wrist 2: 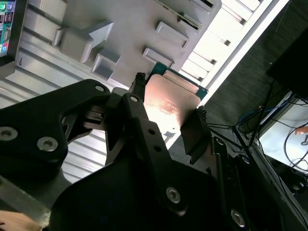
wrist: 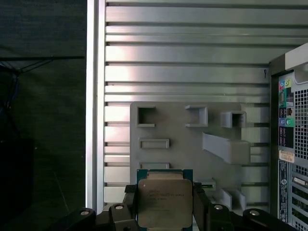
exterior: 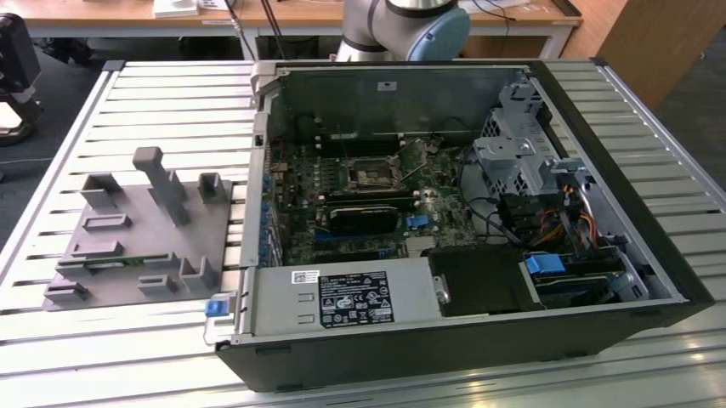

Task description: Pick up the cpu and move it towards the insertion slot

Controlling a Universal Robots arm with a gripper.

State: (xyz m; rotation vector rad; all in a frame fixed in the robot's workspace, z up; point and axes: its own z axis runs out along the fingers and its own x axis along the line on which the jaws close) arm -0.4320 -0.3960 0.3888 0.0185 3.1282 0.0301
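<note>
Claw (wrist: 164,195) is clamped on the cpu (wrist: 163,207), gripping two opposite edges. Grey fixture (wrist: 183,144) lies on the tabletop (wrist: 183,48) beneath the claw.

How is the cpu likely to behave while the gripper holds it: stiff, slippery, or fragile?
The cpu looks like a flat plate with a metal top, so probably stiff and light. Its smooth, shiny lid may be slippery, yet the fingers of the gripper pinch its edges, which should steady it. The thin green rim seems fragile.
</note>
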